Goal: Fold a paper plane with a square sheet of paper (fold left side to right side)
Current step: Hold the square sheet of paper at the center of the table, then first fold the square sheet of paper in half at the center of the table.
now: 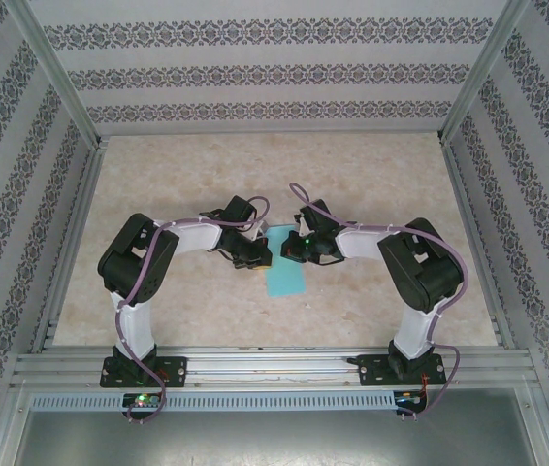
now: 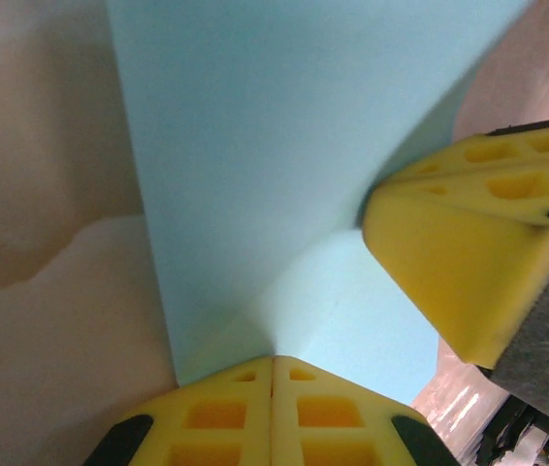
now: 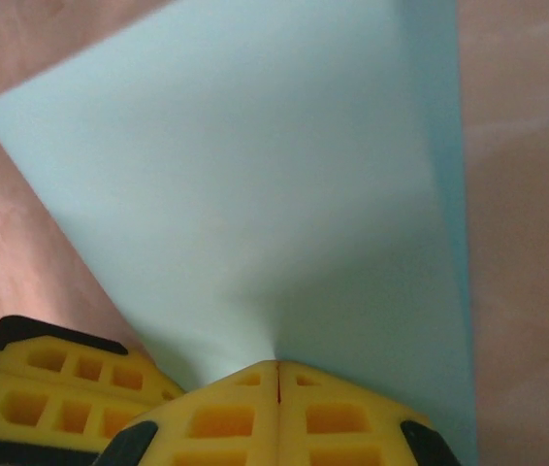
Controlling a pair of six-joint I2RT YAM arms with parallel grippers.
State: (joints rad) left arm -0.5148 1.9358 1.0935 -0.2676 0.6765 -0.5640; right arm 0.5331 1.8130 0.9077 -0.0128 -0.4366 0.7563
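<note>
The light turquoise sheet of paper lies mid-table between the two arms, folded in half lengthwise and nearly flat. My left gripper is shut, its tips pressing on top of the sheet. In the left wrist view the paper lies flat under the closed yellow tips of that gripper, with a shadow's edge running up from them. My right gripper is also shut on the paper. In the right wrist view the sheet fans out from its closed tips. The two grippers sit close together, the right gripper's fingers just beside the left's.
The beige tabletop stretches around the paper. Patterned walls and metal frame posts enclose it on three sides. An aluminium rail with the arm bases runs along the near edge.
</note>
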